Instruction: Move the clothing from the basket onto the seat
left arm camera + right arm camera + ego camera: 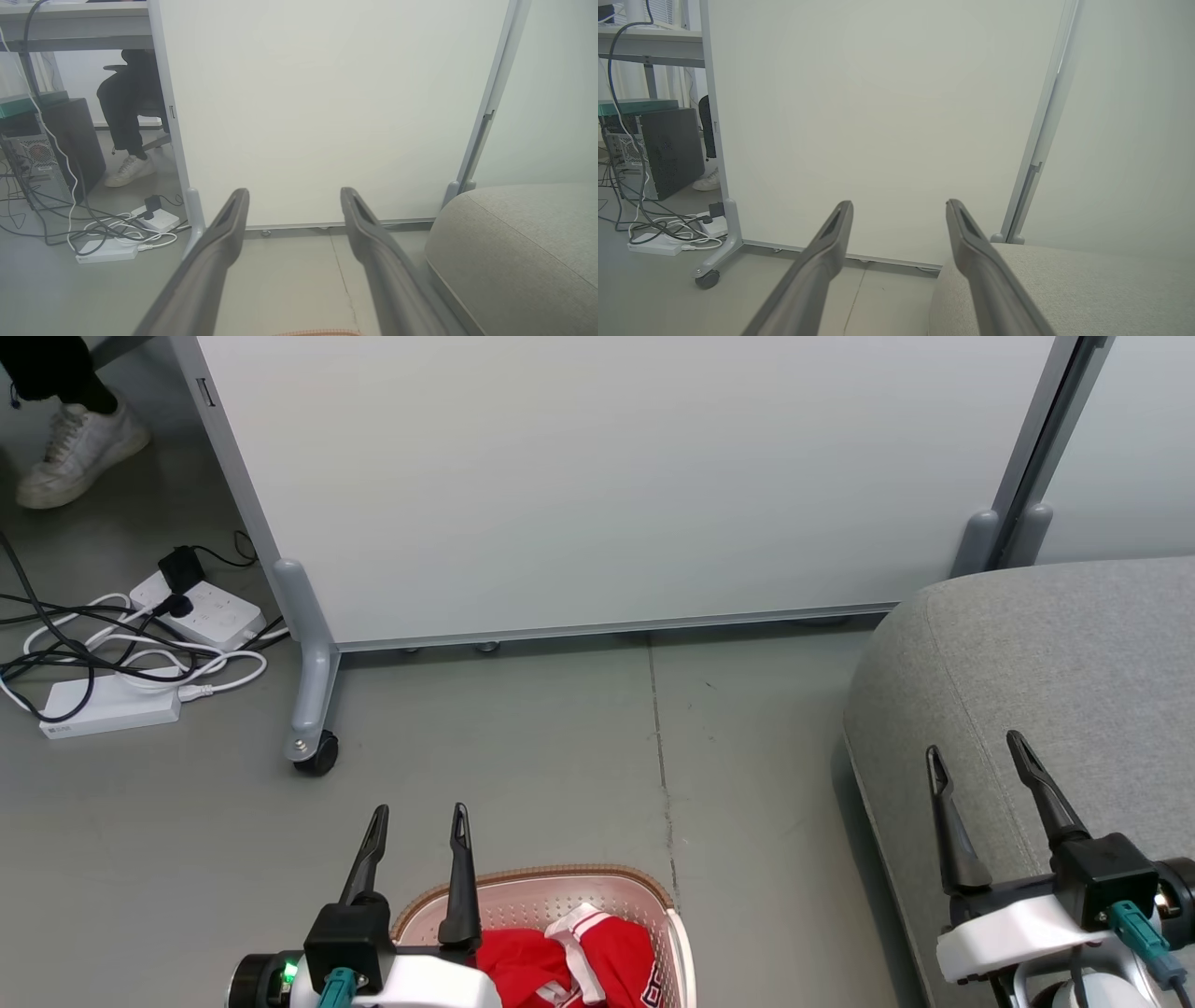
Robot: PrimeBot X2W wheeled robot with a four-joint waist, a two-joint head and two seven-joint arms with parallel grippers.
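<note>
The white perforated basket (546, 894) with a brown rim stands on the floor at the bottom of the head view. Red clothing (560, 966) with white bands lies bunched inside it. My left gripper (418, 817) hovers open over the basket's left rim, nothing between its fingers. The grey seat (1055, 653) fills the right side. Above its front left part my right gripper (976, 751) is open and empty. In the left wrist view the left gripper (294, 193) points at the white panel, with the basket rim (317, 332) below and the seat (518, 242) to the right. The right wrist view shows the right gripper (899, 205) over the seat (1087, 289).
A white partition panel (597, 476) on a castor leg (313, 751) stands behind the basket. Power strips and tangled cables (121, 653) lie on the floor at the left. A person's white shoe (75, 453) is at the top left. A computer tower (32, 168) stands further left.
</note>
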